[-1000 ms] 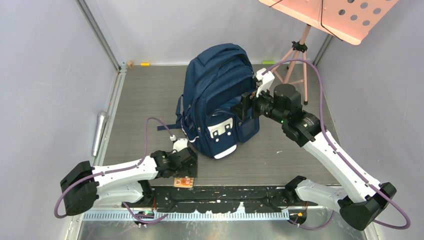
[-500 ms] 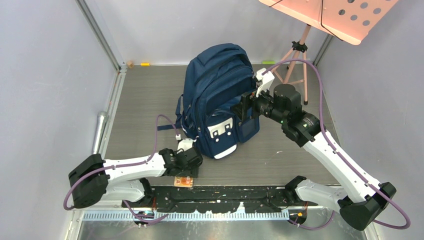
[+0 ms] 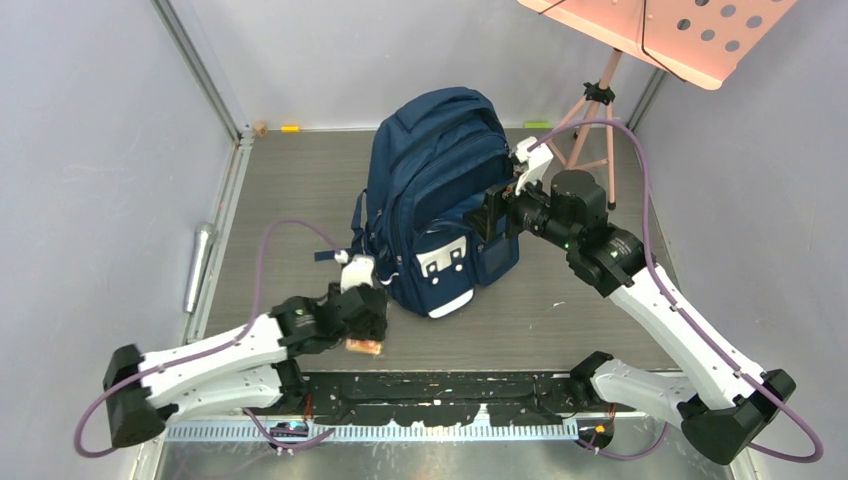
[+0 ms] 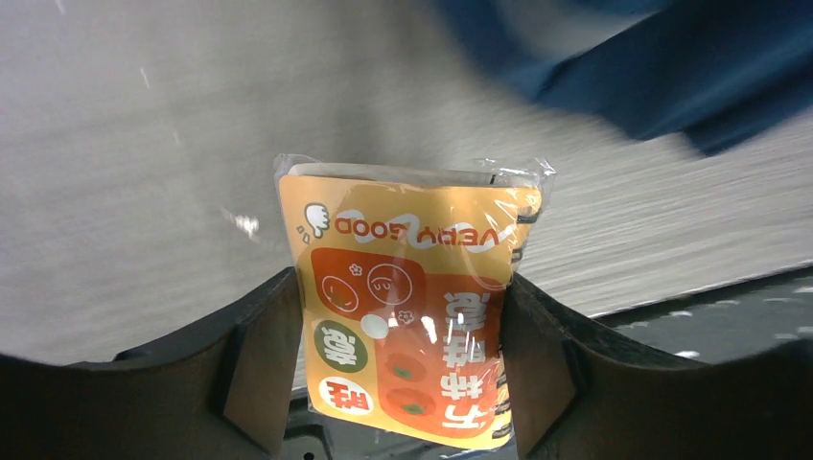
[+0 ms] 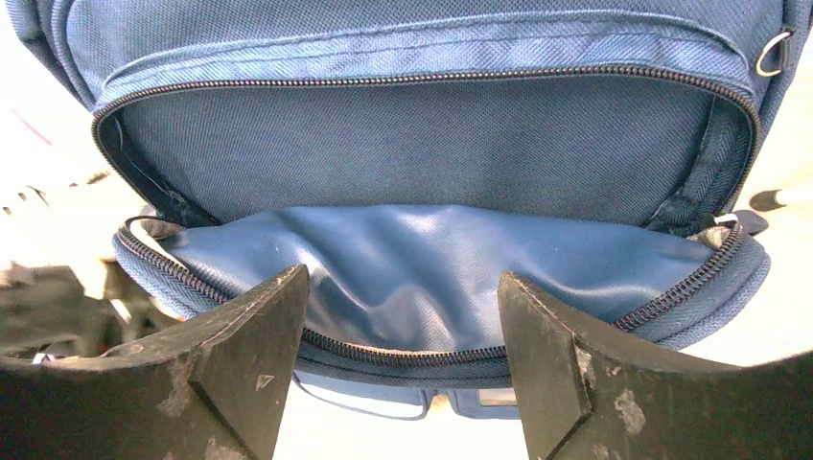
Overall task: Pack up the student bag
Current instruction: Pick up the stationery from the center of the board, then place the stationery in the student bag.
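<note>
The student bag (image 3: 440, 190) is standing mid-desk, nearer the far edge, with its front pocket (image 5: 431, 278) gaping. The right gripper (image 3: 487, 215) is hovering at that pocket, fingers spread wide. Toward the near edge, the left gripper (image 3: 366, 332) is clamping an orange packet (image 4: 407, 316).

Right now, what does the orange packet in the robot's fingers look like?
The orange packet is a flat pack sealed in shiny clear plastic. It is printed with orange letters reading VERY GOOD, smiley faces, and round green and red badges, all upside down in the left wrist view. The left gripper is shut on its two side edges, holding it over the grey table near the student bag.
</note>
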Available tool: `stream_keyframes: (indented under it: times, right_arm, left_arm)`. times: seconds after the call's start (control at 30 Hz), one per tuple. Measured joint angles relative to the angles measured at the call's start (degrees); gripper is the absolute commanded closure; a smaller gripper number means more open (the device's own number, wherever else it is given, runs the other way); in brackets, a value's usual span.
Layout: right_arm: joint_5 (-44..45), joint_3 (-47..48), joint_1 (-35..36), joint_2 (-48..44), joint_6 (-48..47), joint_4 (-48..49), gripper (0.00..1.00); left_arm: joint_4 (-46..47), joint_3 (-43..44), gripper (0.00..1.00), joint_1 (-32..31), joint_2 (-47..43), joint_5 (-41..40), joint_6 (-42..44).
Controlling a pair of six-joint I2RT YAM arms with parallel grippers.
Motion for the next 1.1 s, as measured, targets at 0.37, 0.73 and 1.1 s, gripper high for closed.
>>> stream_keyframes:
  times: [0.37, 0.73, 1.1]
  right_arm:
    - [1.55, -0.81, 0.00, -1.53, -0.46, -1.16, 0.21]
    - [3.39, -0.83, 0.00, -3.37, -0.44, -1.66, 0.21]
    - [5.73, -0.85, -0.13, -4.52, -0.68, -2.93, 0.21]
  left_arm:
    - [-1.44, 44.83, 0.46, 0.02, 1.84, -2.67, 29.46]
    - [8.31, 69.59, 0.48, 0.02, 27.52, 2.99, 41.92]
    - [24.57, 59.04, 0.50, 0.46, 31.41, -3.28, 42.16]
